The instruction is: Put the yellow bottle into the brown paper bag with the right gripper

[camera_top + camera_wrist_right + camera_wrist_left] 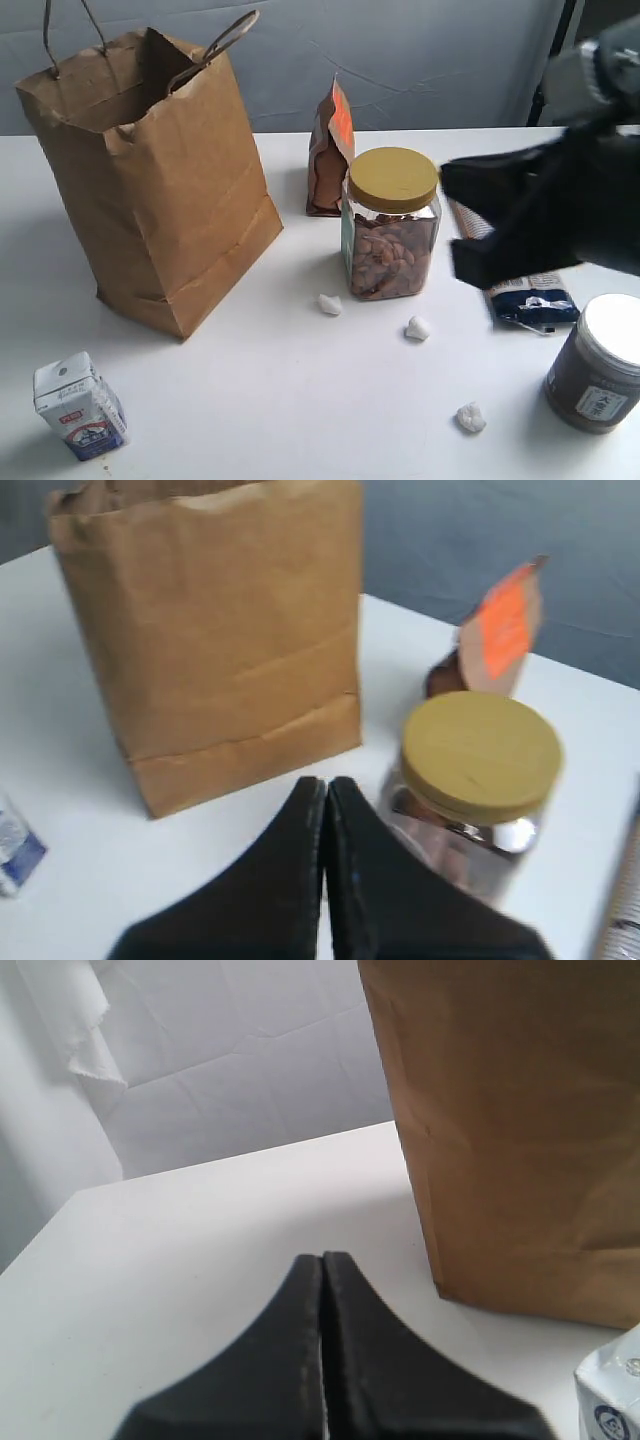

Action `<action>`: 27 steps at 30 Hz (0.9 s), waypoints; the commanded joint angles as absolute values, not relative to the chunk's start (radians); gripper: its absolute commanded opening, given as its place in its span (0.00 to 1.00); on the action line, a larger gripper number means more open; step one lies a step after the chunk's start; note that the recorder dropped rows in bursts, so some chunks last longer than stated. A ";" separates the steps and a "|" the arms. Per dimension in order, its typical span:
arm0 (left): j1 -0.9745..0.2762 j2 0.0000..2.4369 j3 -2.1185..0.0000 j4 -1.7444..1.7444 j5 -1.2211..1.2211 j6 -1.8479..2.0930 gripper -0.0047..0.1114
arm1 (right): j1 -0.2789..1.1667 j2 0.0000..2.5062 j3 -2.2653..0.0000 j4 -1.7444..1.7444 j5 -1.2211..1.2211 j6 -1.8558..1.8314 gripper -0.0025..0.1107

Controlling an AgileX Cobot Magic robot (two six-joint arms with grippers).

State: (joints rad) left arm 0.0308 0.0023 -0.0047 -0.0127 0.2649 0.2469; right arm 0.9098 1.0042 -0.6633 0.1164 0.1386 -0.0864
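The nut jar (392,225) stands between the right gripper (325,785) and the brown paper bag (150,190); bare table (270,380) separates jar and bag.

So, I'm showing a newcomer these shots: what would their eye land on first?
Probably the brown paper bag, standing open at the left of the exterior view and taller than everything else. Next comes the nut jar with its yellow lid in the middle, then the right gripper, a dark blur at the right, its jaws shut on nothing.
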 commanded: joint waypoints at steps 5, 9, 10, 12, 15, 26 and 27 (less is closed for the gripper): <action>0.031 0.000 0.000 -0.013 0.259 0.240 0.04 | 0.612 0.690 -0.323 0.068 0.026 -0.071 0.02; 0.031 0.000 0.000 -0.013 0.259 0.240 0.04 | 0.508 0.535 -0.201 0.070 0.000 -0.026 0.02; 0.031 0.000 0.000 -0.013 0.259 0.240 0.04 | 0.482 0.492 -0.164 0.070 0.000 -0.019 0.02; 0.031 0.000 0.000 -0.013 0.259 0.240 0.04 | 0.450 0.413 -0.113 0.072 0.000 -0.018 0.02; 0.031 0.000 0.000 -0.013 0.259 0.240 0.04 | 0.408 0.283 -0.053 0.101 0.000 -0.016 0.02; 0.031 0.000 0.000 -0.013 0.259 0.240 0.04 | 0.369 0.000 0.000 0.075 0.149 -0.030 0.02; 0.031 0.000 0.000 -0.013 0.259 0.240 0.04 | 0.369 0.000 0.000 0.075 0.144 -0.030 0.02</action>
